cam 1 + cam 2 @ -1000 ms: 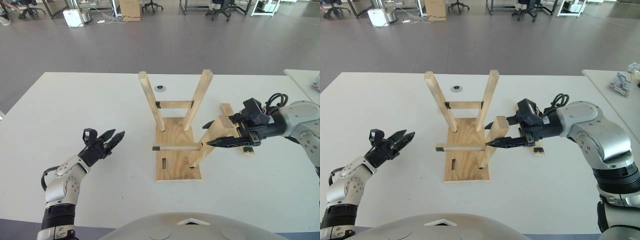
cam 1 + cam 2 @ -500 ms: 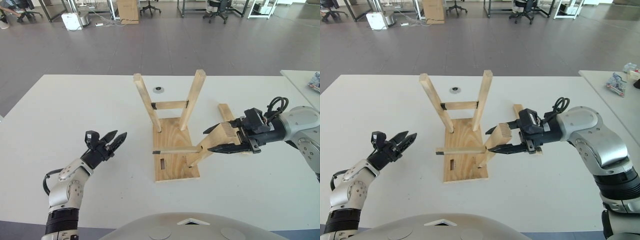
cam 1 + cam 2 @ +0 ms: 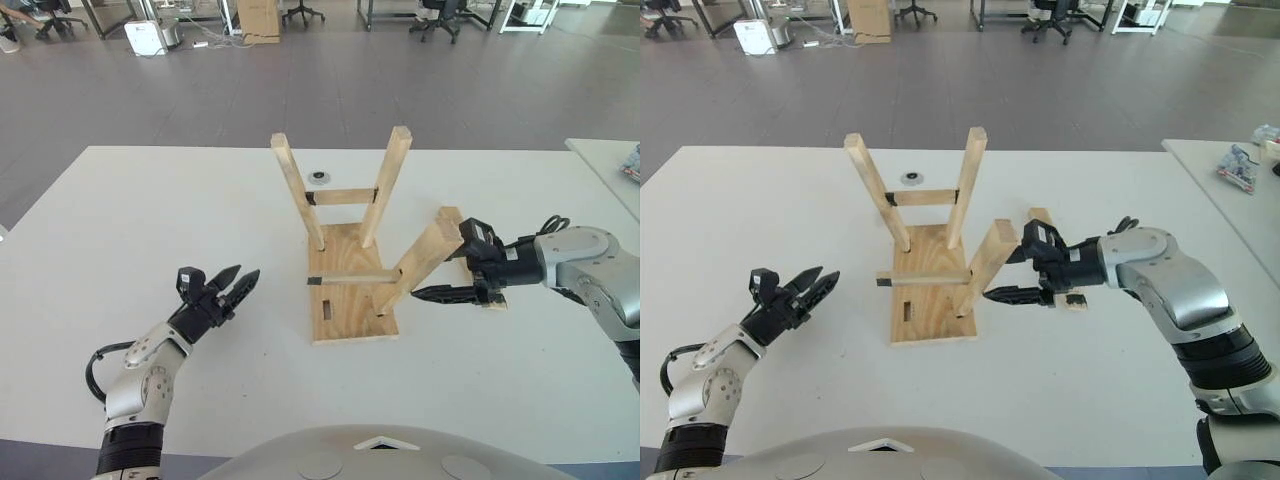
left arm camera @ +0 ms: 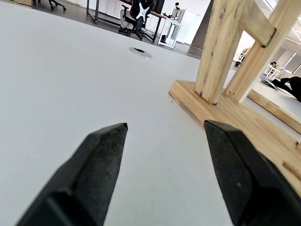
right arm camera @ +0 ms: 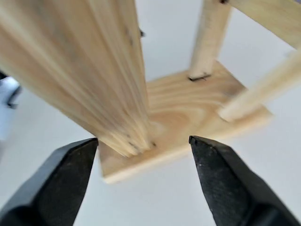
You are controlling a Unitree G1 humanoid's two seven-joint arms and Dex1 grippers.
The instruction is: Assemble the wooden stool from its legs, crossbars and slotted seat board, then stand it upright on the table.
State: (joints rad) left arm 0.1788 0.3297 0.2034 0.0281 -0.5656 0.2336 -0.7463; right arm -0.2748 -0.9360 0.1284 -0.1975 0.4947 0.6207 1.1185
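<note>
The slotted seat board (image 3: 352, 322) lies flat on the white table. Two legs (image 3: 296, 190) (image 3: 386, 186) joined by a crossbar (image 3: 343, 196) stand in its far end. A third leg (image 3: 418, 266) leans tilted at the board's right side, and a crossbar (image 3: 350, 278) sticks out from it to the left. My right gripper (image 3: 1002, 277) is open beside this leg's lower half, the leg (image 5: 94, 70) standing close before its spread fingers (image 5: 221, 183). A loose leg (image 3: 455, 218) lies on the table behind that gripper. My left gripper (image 3: 236, 285) hovers open left of the board (image 4: 244, 117), holding nothing.
A round grommet (image 3: 318, 177) sits in the table behind the stool. Another table's corner (image 3: 612, 160) shows at the right with small items on it. The table's front edge runs close to both arms.
My right gripper slid from the tilted leg's top down toward its base and now stands open, off the wood. The leg stays leaning in the board. The left gripper barely shifted.
</note>
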